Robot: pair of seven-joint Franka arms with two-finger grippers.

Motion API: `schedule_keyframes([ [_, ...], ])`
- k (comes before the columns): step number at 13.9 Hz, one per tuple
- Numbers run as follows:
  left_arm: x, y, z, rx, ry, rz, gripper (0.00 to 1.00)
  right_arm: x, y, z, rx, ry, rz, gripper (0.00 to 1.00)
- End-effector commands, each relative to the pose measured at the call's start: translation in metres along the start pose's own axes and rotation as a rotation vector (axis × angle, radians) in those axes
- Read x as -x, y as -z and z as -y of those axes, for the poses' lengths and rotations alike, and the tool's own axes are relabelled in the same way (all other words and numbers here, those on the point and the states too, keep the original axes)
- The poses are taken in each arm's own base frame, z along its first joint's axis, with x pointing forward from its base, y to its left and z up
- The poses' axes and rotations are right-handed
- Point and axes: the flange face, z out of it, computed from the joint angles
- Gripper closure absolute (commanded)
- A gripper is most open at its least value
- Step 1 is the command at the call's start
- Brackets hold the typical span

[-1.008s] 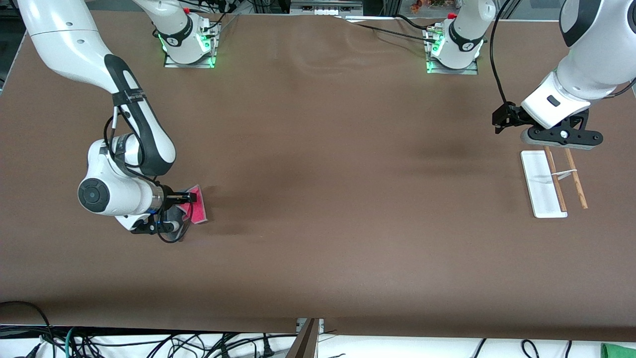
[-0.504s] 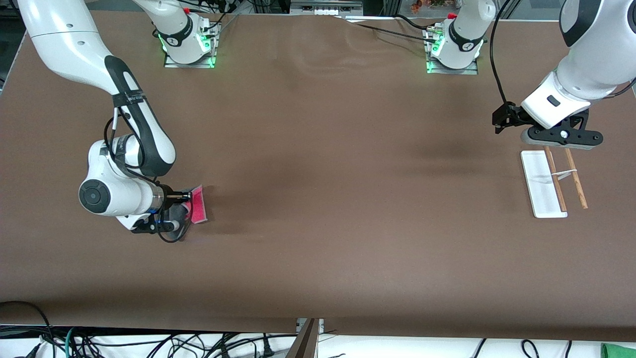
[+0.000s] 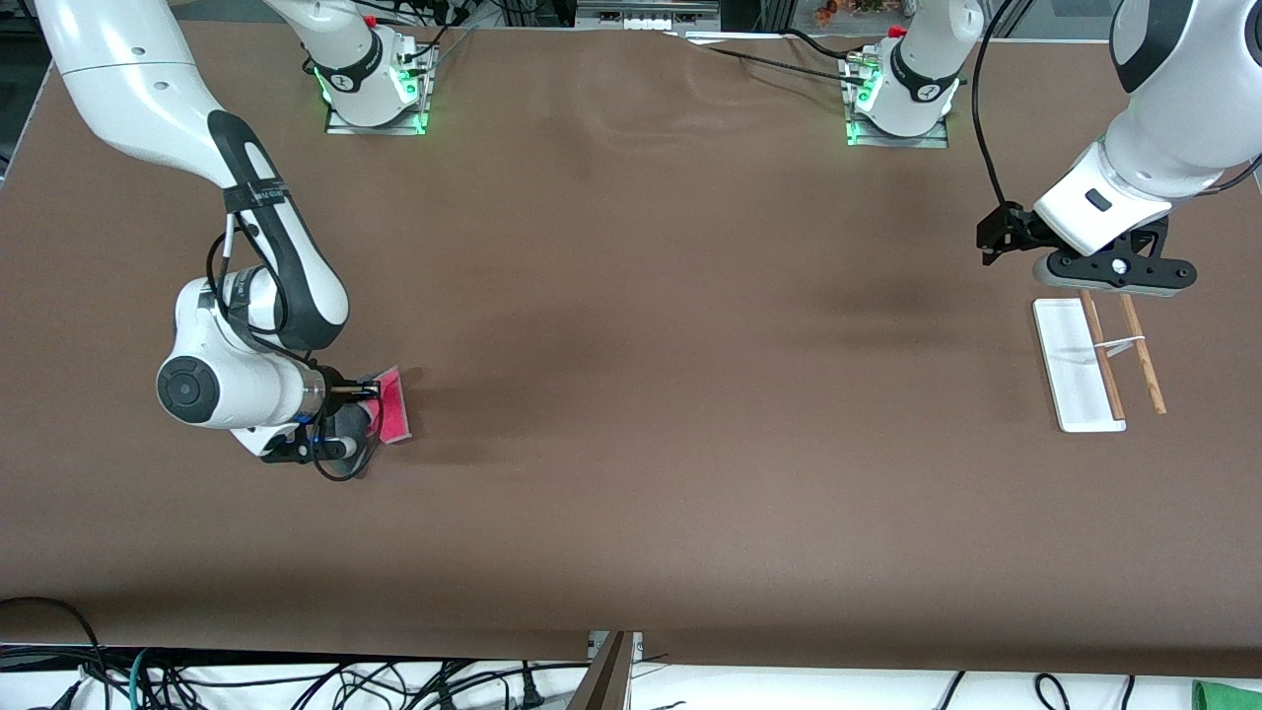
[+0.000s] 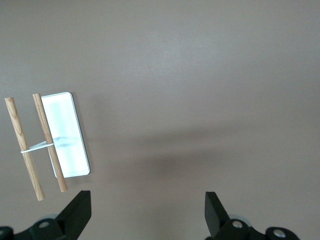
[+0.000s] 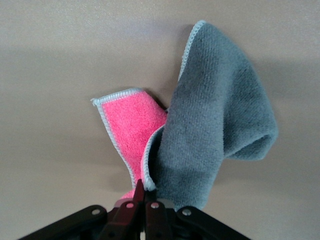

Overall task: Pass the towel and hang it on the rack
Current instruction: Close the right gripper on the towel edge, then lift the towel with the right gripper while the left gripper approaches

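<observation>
Down at the right arm's end of the table, the right gripper (image 3: pixel 367 392) is hanging a little above the table surface, its fingers pressed together and pinching the towel (image 3: pixel 391 406) by one edge. In the right wrist view that pinch is showing clearly: the fingertips (image 5: pixel 141 196) are meeting on the stitched hem of the towel (image 5: pixel 210 135), and the cloth is folding over itself, the pink-red face showing on one flap and the dark grey face curling round in a loose bulge on the other. In the front view the pink side is facing up and the towel is lying against the brown table (image 3: pixel 631 394) just beside the gripper's tips. Over at the left arm's end, the left gripper (image 3: pixel 1114 274) is hanging in the air over the end of the rack (image 3: pixel 1080 370) that is farther from the front camera, its fingers (image 4: pixel 75 217) spread wide with nothing between them. The rack (image 4: pixel 67 135) is standing on the table with its flat white base and two thin wooden rods (image 3: pixel 1144 355) running parallel, tied by a small crosspiece. Towel and rack are sitting well apart, at the table's two ends.
</observation>
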Motion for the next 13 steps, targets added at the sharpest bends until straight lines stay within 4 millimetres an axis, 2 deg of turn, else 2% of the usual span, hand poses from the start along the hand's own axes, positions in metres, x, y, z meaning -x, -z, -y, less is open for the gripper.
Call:
schedule_keyframes([
  [1,-0.002,0.006,0.0,0.004,-0.011,0.007,0.0,0.006,0.027,0.006,-0.007,0.018,0.013,1.0],
  [5,-0.002,0.005,0.0,0.004,-0.014,0.008,0.0,0.009,0.11,0.053,-0.028,0.098,0.023,1.0],
  [9,-0.005,0.001,-0.001,0.021,-0.013,0.014,0.0,0.027,0.178,0.091,-0.048,0.167,-0.006,1.0],
  [11,-0.013,0.001,-0.013,0.075,-0.021,0.016,0.0,0.038,0.192,0.126,-0.069,0.229,-0.016,1.0],
  [13,-0.02,-0.003,-0.022,0.155,-0.018,0.024,0.0,0.055,0.216,0.175,-0.107,0.317,-0.055,1.0],
])
